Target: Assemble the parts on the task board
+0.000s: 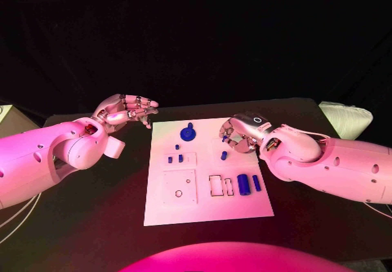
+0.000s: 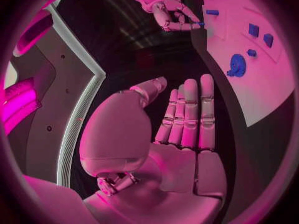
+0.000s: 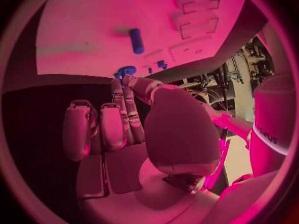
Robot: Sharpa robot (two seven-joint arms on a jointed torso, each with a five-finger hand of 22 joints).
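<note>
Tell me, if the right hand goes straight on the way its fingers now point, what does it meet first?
Probably the white task board: the right hand hangs at its right edge, fingers pointing across it toward the small blue cylinder and the blue gear-shaped part. Its height above the board is unclear.

Strong pink light washes everything, brightest on the task board between the two hands and on the white arms. The surroundings beyond both hands fall dark. Wrist views bend straight edges toward their rims.
</note>
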